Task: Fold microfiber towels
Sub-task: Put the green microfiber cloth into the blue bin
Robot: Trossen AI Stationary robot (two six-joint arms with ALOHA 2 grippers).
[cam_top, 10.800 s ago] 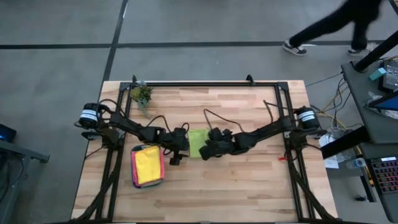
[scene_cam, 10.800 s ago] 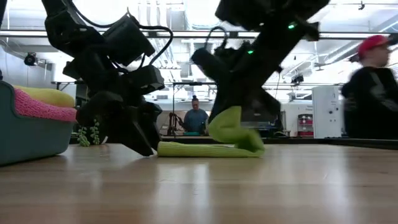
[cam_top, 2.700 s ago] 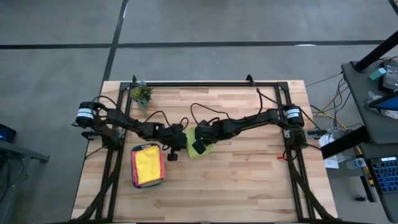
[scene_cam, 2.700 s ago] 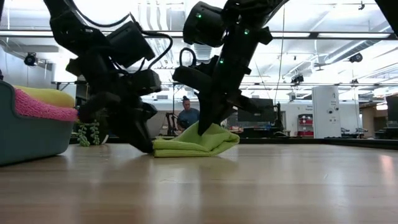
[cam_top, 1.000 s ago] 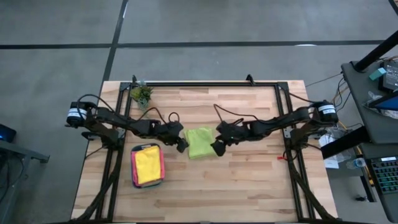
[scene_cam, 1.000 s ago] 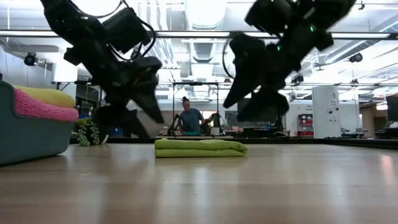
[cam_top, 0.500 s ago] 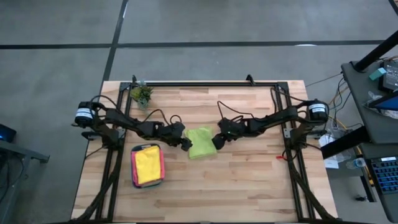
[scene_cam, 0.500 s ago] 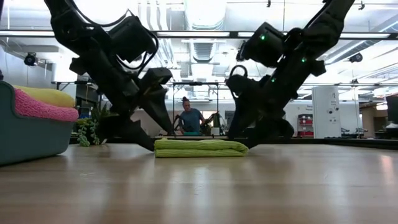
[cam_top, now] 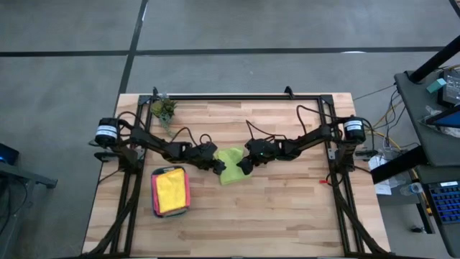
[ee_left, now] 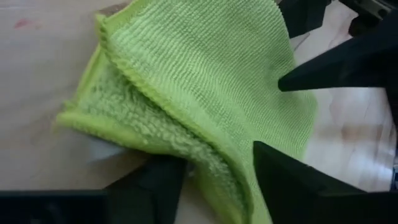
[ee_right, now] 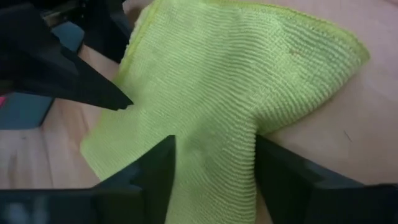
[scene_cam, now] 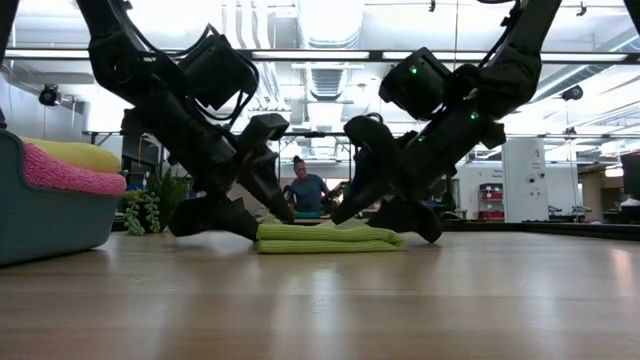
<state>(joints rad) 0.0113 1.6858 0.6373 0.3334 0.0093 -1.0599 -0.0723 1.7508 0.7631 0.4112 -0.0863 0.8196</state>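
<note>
Lime green towel [cam_top: 231,165] folded on wooden table [cam_top: 287,216], left end effector [cam_top: 218,166] and right end effector [cam_top: 243,166] each straddling an edge.

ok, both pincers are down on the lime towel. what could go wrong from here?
1. The left pincer straddles only some layers at the towel's edge; lifting may peel the fold open.
2. The right pincer bites the opposite edge; uneven pulls could skew or stretch the towel.
3. The two pincers sit close together over the small towel, so a slight inward move might make them collide.
</note>
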